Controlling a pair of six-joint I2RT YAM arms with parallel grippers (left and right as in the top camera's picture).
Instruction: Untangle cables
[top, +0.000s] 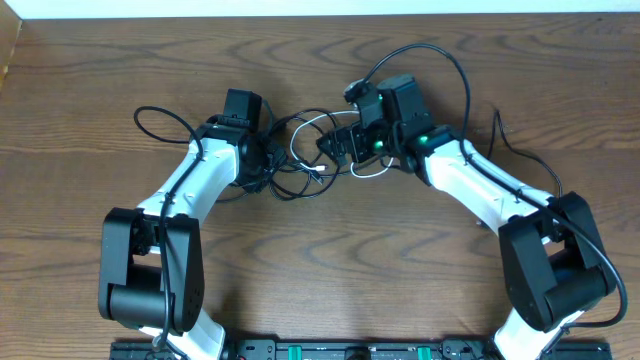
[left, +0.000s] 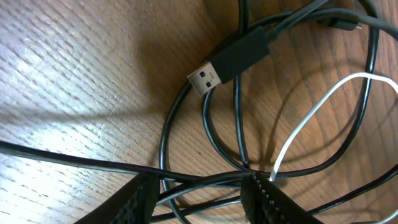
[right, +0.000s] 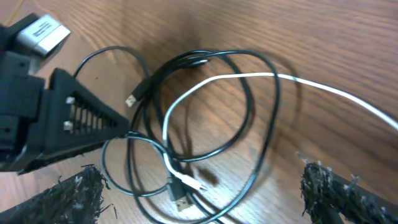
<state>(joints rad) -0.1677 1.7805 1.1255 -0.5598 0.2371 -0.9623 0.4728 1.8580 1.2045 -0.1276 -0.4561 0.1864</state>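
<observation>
A tangle of thin black cables (top: 300, 168) with one white cable (top: 297, 140) lies on the wooden table between my two grippers. My left gripper (top: 268, 160) is at the tangle's left side. In the left wrist view it (left: 205, 199) is open, with black cables (left: 205, 124) running between its fingers, a black USB plug (left: 208, 78) ahead and the white cable (left: 311, 112) to the right. My right gripper (top: 335, 145) is at the tangle's right side. In the right wrist view it (right: 205, 196) is wide open above the white cable (right: 249, 76) and a black plug (right: 181, 202).
The left gripper (right: 68, 124) shows at the left of the right wrist view, its tip touching the cables. A black cable loop (top: 160, 125) lies left of the left arm. A thicker arm cable (top: 462, 75) arcs behind the right arm. The arms' base rail (top: 330, 350) runs along the front edge.
</observation>
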